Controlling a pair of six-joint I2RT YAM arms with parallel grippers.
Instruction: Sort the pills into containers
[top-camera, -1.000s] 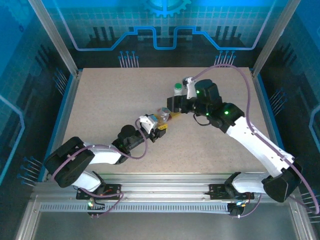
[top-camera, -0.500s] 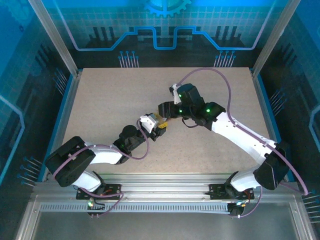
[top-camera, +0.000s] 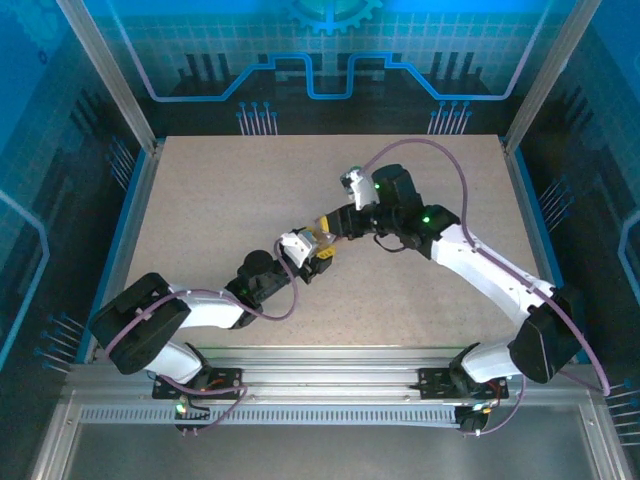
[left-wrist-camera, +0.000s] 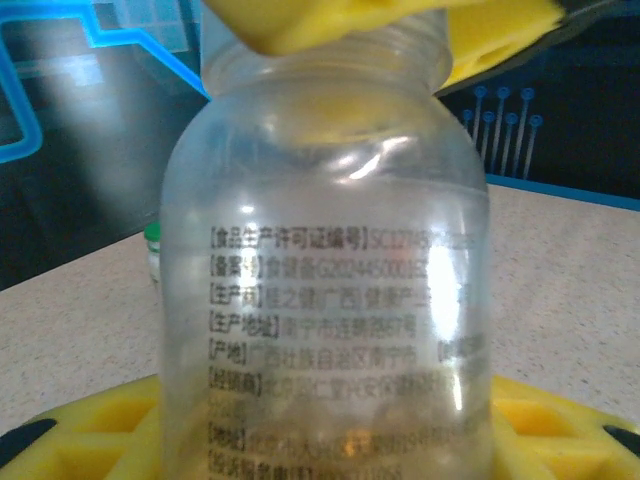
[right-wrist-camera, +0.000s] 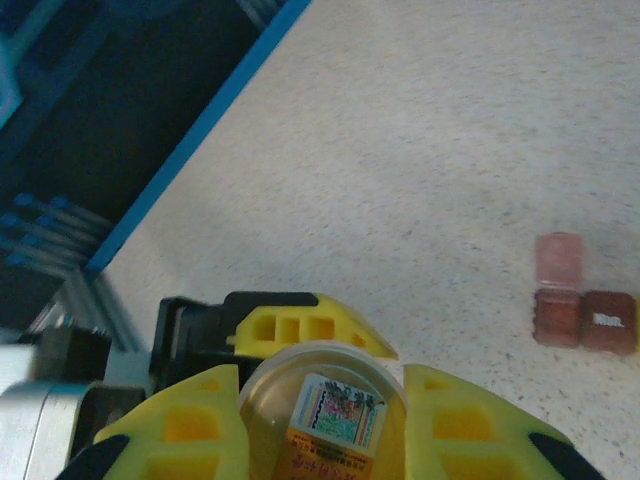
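Two grippers are engaged on one container. The left gripper (top-camera: 318, 248) is clamped on the body of the clear vial (left-wrist-camera: 325, 300), holding it upright near the middle of the table (right-wrist-camera: 450, 150). The right gripper (right-wrist-camera: 325, 420) has its jaws closed from above on the top of that vial, and its yellow pads show at the vial's neck in the left wrist view. Whether the cap is loose or tight cannot be told. The white bottle (left-wrist-camera: 153, 245) with the green cap stands on the table behind the vial, apart from it, with its cap on and nothing touching it. A small pill box lies on the bare table surface well apart from the vial: dark red-brown compartments side by side, with a paler translucent open lid just beyond them. It is not held. The vial's interior appears empty, though printing and glare obscure its lower part. Assessment: sorting proper has not begun, and the step in hand looks like opening the vial. Outstanding are uncapping both containers, picking up each pill, and dropping each into its own container.
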